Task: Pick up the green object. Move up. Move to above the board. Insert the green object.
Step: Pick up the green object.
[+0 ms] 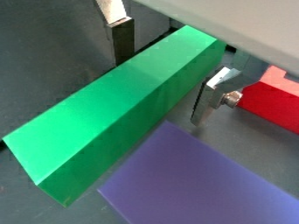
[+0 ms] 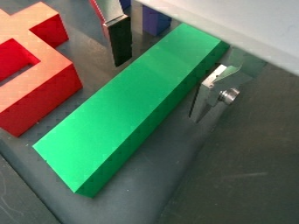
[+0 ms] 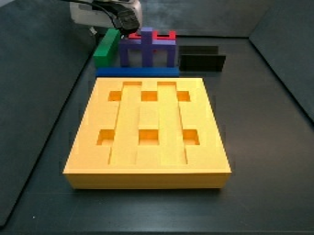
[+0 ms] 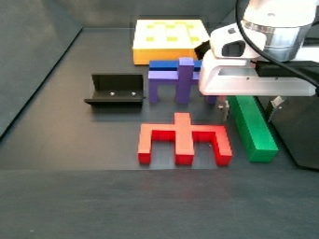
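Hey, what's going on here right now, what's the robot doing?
The gripper is down over the middle of the green object, which lies on the floor, with a finger on either side. They are not pressing it yet. The board sits apart, its slots empty, so insertion has not started.

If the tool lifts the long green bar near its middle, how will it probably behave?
The green bar looks solid and stiff, so it probably will not bend. The tool straddles it near its middle, so it should stay about level. Its flat sides suggest no rolling.
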You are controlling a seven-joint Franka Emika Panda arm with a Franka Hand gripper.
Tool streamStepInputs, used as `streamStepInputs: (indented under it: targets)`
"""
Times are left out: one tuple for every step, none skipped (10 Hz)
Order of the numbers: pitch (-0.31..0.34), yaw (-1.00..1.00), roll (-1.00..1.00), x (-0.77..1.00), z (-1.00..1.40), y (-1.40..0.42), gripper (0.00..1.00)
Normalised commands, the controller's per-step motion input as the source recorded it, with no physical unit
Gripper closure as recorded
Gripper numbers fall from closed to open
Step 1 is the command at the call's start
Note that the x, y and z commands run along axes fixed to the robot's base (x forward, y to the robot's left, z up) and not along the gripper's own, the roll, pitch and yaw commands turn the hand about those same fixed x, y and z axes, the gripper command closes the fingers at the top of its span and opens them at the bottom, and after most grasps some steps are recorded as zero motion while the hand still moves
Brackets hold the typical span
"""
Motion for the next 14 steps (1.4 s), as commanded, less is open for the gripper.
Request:
streamStepInputs:
  targets:
    - [0.000, -0.21, 0.01, -0.10, 0.09, 0.00, 0.00]
    - [-0.024, -0.09, 0.00, -0.04, 0.03, 0.00, 0.00]
    - [0.000, 0.00, 0.00, 0.00, 0.00, 0.00, 0.00]
    - [0.000, 0.00, 0.00, 0.00, 0.00, 0.00, 1.00]
    - [0.000, 0.00, 0.00, 0.00, 0.00, 0.00, 1.00]
    - [0.000, 0.00, 0.00, 0.00, 0.00, 0.00, 1.00]
    - [0.000, 0.00, 0.00, 0.00, 0.00, 0.00, 1.00]
    - [0.000, 0.00, 0.00, 0.00, 0.00, 0.00, 1.00]
    - [0.000, 0.00, 0.00, 0.00, 0.00, 0.00, 1.00]
    - [0.000, 0.00, 0.00, 0.00, 0.00, 0.00, 1.00]
    - [0.000, 0.00, 0.00, 0.00, 0.00, 0.00, 1.00]
    - [0.000, 0.00, 0.00, 0.00, 0.00, 0.00, 1.00]
    - [0.000, 0.00, 0.00, 0.00, 0.00, 0.00, 1.00]
    - [0.000, 0.00, 0.00, 0.00, 0.00, 0.00, 1.00]
